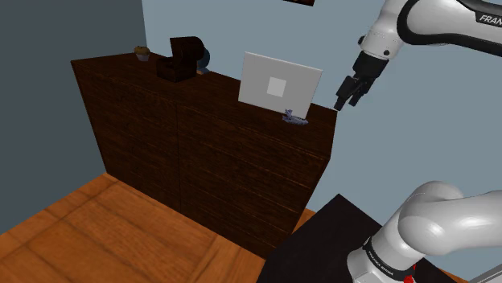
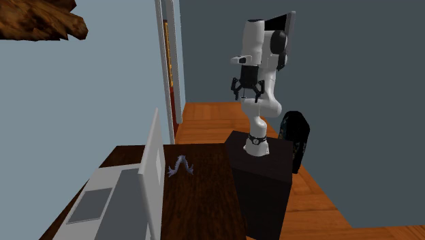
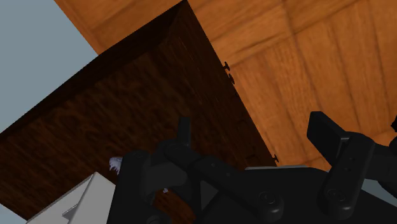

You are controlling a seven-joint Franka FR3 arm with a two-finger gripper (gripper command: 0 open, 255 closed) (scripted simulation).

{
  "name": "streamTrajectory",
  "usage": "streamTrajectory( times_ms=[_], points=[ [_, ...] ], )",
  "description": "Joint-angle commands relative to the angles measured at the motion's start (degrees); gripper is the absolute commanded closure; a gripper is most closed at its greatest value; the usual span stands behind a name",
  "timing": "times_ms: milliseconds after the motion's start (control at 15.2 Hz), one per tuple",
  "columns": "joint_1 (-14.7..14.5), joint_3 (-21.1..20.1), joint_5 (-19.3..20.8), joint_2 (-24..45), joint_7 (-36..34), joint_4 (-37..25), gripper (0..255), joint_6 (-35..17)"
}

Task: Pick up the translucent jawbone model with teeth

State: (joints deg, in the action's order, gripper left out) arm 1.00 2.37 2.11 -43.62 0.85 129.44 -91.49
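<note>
The jawbone model [image 1: 295,119] is small, pale bluish and translucent. It lies on the dark wooden cabinet top [image 1: 201,88], just in front of the open laptop's lower corner. In the second exterior view the jawbone model [image 2: 181,166] rests beside the laptop screen, near the cabinet edge that faces the stand. A sliver of the jawbone model [image 3: 116,164] peeks past the hand in the wrist view. My gripper [image 1: 347,103] hangs in the air beyond the cabinet's end, higher than the top, fingers apart and holding nothing. The gripper [image 2: 246,95] points downward, and its fingers [image 3: 184,130] stand wide.
A grey-white laptop [image 1: 280,83] stands open on the cabinet. At the far end sit a dark brown box [image 1: 181,60] and a small muffin-like thing [image 1: 142,54]. The black stand [image 2: 262,174] adjoins the cabinet, with a black bag [image 2: 296,136] behind it. Wooden floor [image 1: 96,225] lies below.
</note>
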Motion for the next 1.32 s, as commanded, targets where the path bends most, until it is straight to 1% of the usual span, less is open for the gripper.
streamTrajectory(
  times_ms=[0, 330, 594, 990, 1254],
  points=[
    [0.0, 0.0, 0.0, 0.0, 0.0, 0.0, 0, 0.0],
    [0.7, 4.4, 0.0, 11.6, 3.4, -5.5, 0, -2.2],
    [1.2, 7.8, -0.9, 21.2, 6.4, -11.1, 0, -3.0],
    [2.3, 12.1, -3.8, 36.3, 11.3, -21.4, 0, -2.5],
    [3.8, 14.2, -6.7, 46.9, 14.6, -29.7, 0, -0.8]
  ],
)
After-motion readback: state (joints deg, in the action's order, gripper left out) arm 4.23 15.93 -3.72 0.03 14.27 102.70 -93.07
